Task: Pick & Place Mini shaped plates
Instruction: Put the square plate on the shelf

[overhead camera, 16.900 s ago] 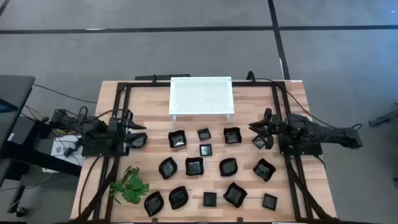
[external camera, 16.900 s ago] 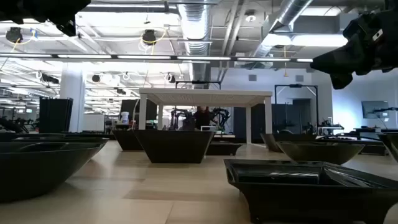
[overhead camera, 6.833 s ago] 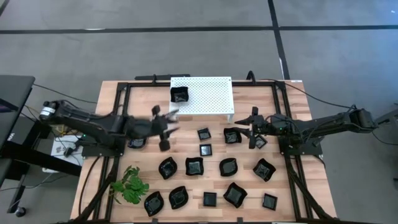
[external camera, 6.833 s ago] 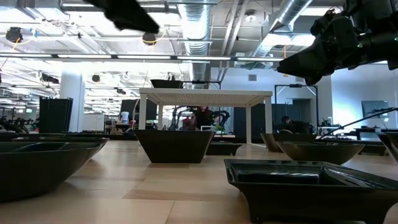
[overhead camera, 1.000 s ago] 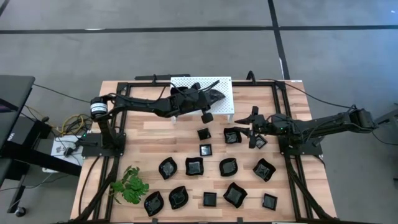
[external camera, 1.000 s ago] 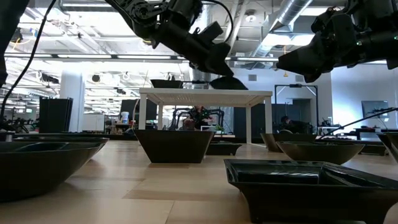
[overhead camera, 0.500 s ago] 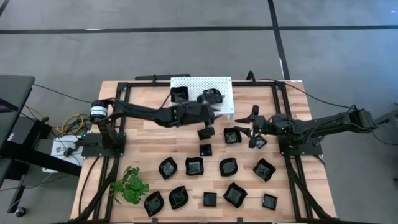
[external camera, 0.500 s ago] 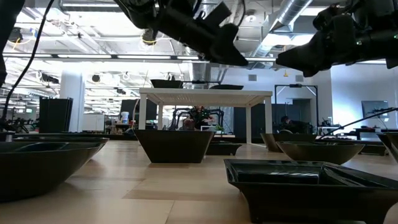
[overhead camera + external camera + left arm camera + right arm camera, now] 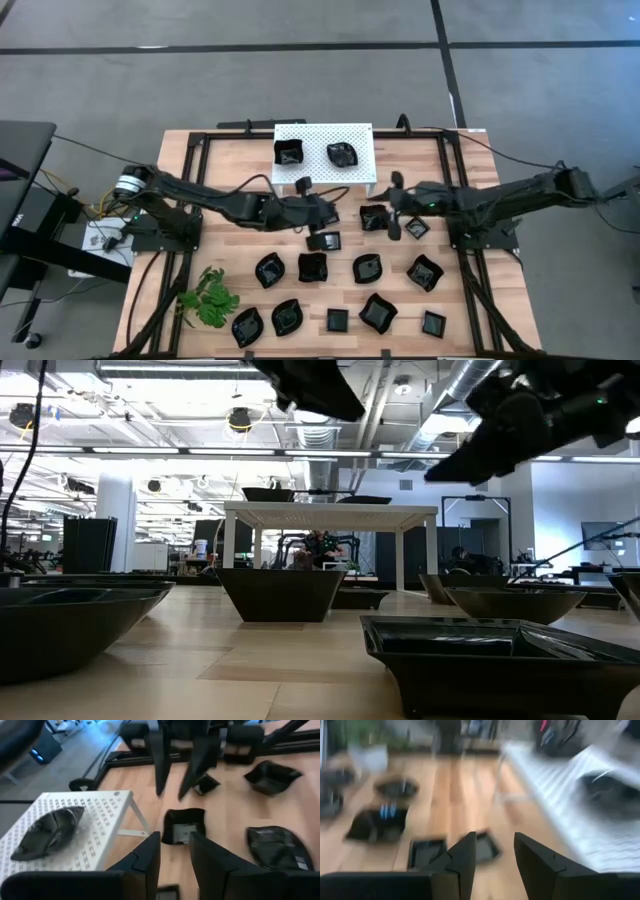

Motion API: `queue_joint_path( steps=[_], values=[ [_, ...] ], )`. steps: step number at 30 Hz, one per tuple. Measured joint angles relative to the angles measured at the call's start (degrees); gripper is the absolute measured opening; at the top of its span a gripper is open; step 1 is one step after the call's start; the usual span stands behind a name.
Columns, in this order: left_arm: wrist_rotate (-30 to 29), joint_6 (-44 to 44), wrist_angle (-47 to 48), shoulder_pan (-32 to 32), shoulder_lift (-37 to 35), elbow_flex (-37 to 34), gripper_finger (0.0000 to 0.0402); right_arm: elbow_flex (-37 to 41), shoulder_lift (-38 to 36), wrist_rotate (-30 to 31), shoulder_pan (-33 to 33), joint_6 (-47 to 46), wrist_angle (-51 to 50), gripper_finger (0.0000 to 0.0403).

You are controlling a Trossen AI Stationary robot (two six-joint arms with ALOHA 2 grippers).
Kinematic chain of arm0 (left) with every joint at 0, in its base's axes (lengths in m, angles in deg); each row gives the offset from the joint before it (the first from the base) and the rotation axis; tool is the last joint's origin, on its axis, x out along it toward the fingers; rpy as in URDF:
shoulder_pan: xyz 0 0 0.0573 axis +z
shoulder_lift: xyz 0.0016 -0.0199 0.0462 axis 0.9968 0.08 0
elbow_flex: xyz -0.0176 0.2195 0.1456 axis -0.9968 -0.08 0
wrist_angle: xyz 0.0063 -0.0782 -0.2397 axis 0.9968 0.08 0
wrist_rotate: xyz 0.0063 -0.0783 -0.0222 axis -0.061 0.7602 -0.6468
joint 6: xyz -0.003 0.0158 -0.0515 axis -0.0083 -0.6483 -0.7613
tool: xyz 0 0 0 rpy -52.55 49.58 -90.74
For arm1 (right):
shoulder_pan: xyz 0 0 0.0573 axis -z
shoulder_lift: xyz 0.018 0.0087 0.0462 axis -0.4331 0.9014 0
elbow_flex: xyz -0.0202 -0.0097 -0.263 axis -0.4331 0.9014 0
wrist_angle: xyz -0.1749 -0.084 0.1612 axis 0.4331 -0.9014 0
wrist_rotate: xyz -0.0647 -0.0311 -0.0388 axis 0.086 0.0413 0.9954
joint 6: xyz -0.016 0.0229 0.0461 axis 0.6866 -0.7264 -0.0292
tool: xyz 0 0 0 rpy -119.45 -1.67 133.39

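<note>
Two glossy black mini plates rest on the white perforated platform (image 9: 322, 155): a square one (image 9: 289, 152) and a leaf-shaped one (image 9: 341, 154), which also shows in the left wrist view (image 9: 47, 827). Several more black plates lie on the wooden table, among them a square one (image 9: 375, 217) that also shows in the left wrist view (image 9: 184, 826). My left gripper (image 9: 328, 213) is open and empty, just in front of the platform's near edge. My right gripper (image 9: 395, 207) is open and empty above the table, right of that square plate.
A green plant sprig (image 9: 210, 297) lies at the near left. Black frame rails (image 9: 200, 150) run along the table's left, right and far sides. Bare wood shows left of the plates, between the left arm and the sprig.
My left gripper has let go of the leaf-shaped plate on the platform and drawn back off it toward the table's near edge; the plate stays there. My right gripper has shifted a little toward the table's left.
</note>
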Motion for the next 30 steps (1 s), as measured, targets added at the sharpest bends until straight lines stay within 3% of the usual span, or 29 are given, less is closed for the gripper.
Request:
queue_joint_path(
  steps=[8, 13, 17, 25, 30],
  values=[
    [-1.7, -3.3, 2.9, -1.0, -1.5, -3.2, 0.0104, -8.9, 18.1, -5.8, -4.0, 0.4, -0.2, 0.0127],
    [-5.9, -3.3, 2.9, 0.0, -2.0, -5.6, 0.0103, -14.8, 29.4, -6.2, -6.8, 1.7, -0.4, 0.0127],
    [-6.0, -3.3, 2.7, 0.6, -2.2, -5.7, 0.0103, -19.2, 36.6, -6.2, -9.7, 6.6, -0.2, 0.0127],
    [-5.9, -4.8, 2.7, 0.2, -2.9, -5.8, 0.0103, -28.4, 46.6, -6.0, -10.9, 8.4, -7.7, 0.0127],
    [-5.9, -4.9, 2.7, 0.2, -2.9, -5.8, 0.0103, -32.3, 50.3, -0.6, -10.9, 8.0, -12.4, 0.0127]
  ],
)
